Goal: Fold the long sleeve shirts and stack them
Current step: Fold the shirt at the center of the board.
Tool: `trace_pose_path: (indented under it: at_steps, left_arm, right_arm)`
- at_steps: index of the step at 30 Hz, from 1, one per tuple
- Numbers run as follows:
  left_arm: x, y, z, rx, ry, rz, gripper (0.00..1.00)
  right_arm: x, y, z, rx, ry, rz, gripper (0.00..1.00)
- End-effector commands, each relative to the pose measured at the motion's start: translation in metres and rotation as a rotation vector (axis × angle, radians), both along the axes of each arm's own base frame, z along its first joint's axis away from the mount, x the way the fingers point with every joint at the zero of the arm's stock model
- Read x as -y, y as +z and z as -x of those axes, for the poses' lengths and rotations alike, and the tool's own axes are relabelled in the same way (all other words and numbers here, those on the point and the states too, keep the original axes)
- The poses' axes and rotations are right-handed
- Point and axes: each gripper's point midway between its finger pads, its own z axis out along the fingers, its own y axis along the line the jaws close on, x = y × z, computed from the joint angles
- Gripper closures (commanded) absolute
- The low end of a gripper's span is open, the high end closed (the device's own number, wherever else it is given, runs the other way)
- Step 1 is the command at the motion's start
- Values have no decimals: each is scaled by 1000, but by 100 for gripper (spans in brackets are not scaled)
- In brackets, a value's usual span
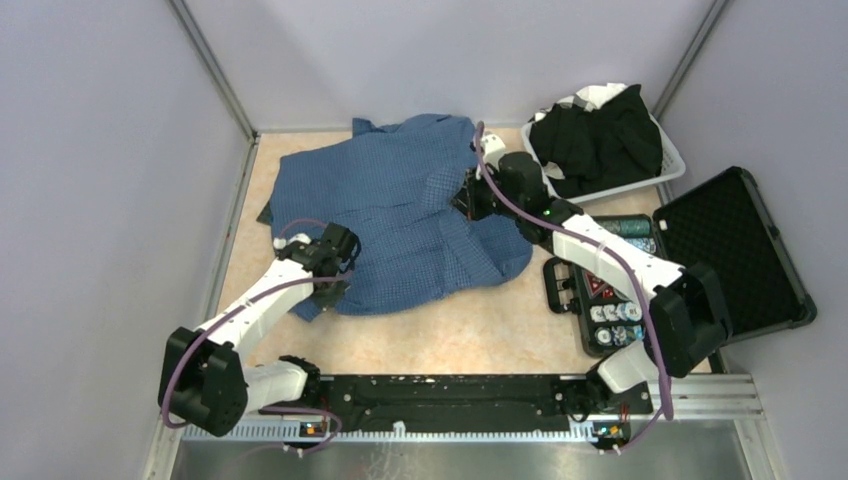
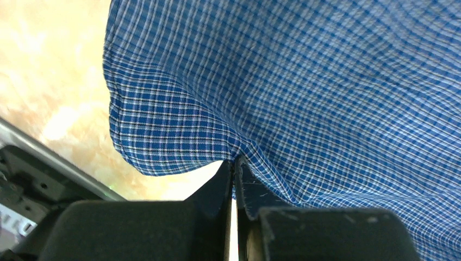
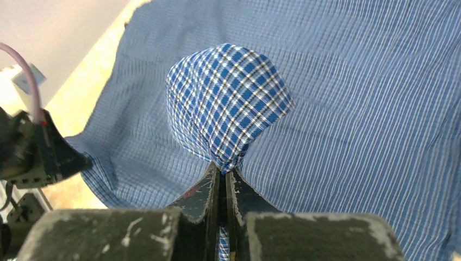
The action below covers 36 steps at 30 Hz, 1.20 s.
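Note:
The blue checked shirt [image 1: 400, 205] lies spread over the back middle of the table. My left gripper [image 1: 340, 262] is shut on its near left edge; in the left wrist view the cloth [image 2: 304, 87] is pinched between the closed fingers [image 2: 234, 166]. My right gripper [image 1: 470, 192] is shut on a raised fold of the shirt's right side; in the right wrist view a bunched pinch of the shirt [image 3: 228, 103] rises from the closed fingertips [image 3: 222, 173]. Black shirts [image 1: 598, 135] lie heaped in the white basket [image 1: 672, 160] at the back right.
An open black hard case [image 1: 735, 250] with foam lining lies at the right, its tray of small items [image 1: 610, 300] beside my right arm. Grey walls close in the back and sides. Bare tan tabletop [image 1: 470, 330] shows in front of the shirt.

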Motion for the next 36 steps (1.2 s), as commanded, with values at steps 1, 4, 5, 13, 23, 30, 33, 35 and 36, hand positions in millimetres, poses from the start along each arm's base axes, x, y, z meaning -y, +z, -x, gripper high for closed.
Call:
trace_pose_path:
  at_steps: [1,4,5,13,23,30,33,35,36]
  left_arm:
    - [-3,21,-36,74,-154,-90,95]
    - [1,25,-51,95,-206,-104,93]
    - [1,25,-55,100,-219,-109,92]
    - [-10,19,-92,130,-245,-65,91]
    - [-37,17,-125,147,-208,-44,67]
    - [-66,19,-121,143,-140,-60,42]
    - [-75,17,-123,149,-96,-56,43]
    - [-84,12,-127,151,-58,-52,45]
    - [-87,9,-128,148,-36,-45,47]
  right_arm:
    - [-11,57,-25,164,13,34,100]
    - [-16,67,-45,195,-7,76,100]
    - [-18,68,-51,200,-9,87,100]
    - [-36,53,-108,195,-57,168,100]
    - [-28,53,-144,209,-136,177,100]
    - [-28,48,-139,199,-132,156,100]
    - [-28,49,-132,196,-126,136,100]
    - [-27,51,-127,199,-118,124,100]
    - [-26,49,-125,196,-116,120,100]
